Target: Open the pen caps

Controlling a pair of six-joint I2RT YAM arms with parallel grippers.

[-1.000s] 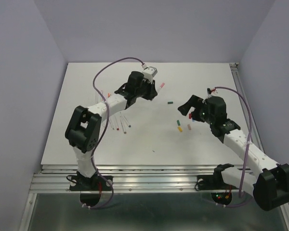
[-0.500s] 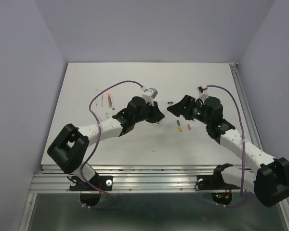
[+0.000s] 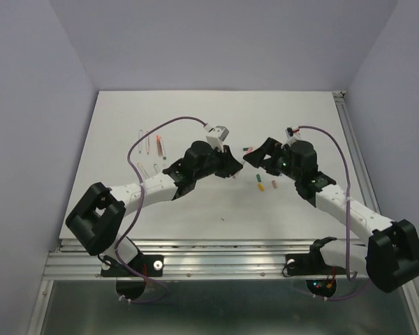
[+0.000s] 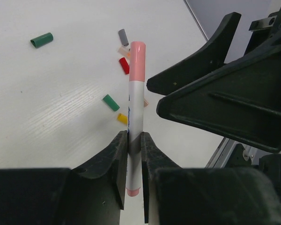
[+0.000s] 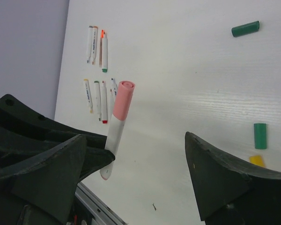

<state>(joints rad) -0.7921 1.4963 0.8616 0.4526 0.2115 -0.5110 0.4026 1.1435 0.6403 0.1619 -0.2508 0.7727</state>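
Note:
My left gripper is shut on the barrel of a white pen, held above the table. Its pink pen cap is still on and points away from the fingers. My right gripper stands open in front of that pen, and the pink cap lies just beyond its spread fingers without touching them. In the top view the two grippers, left and right, meet nose to nose over the table's middle. Loose pen caps lie below: green, red, green, yellow.
Several pens without caps lie in two groups at the table's left. More loose caps lie right of centre: green, yellow, pinkish. A metal rail runs along the near edge.
My left arm swung from the far middle toward the centre with the pen in its grip. The right gripper moved left to face it, and its jaws have narrowed a little.

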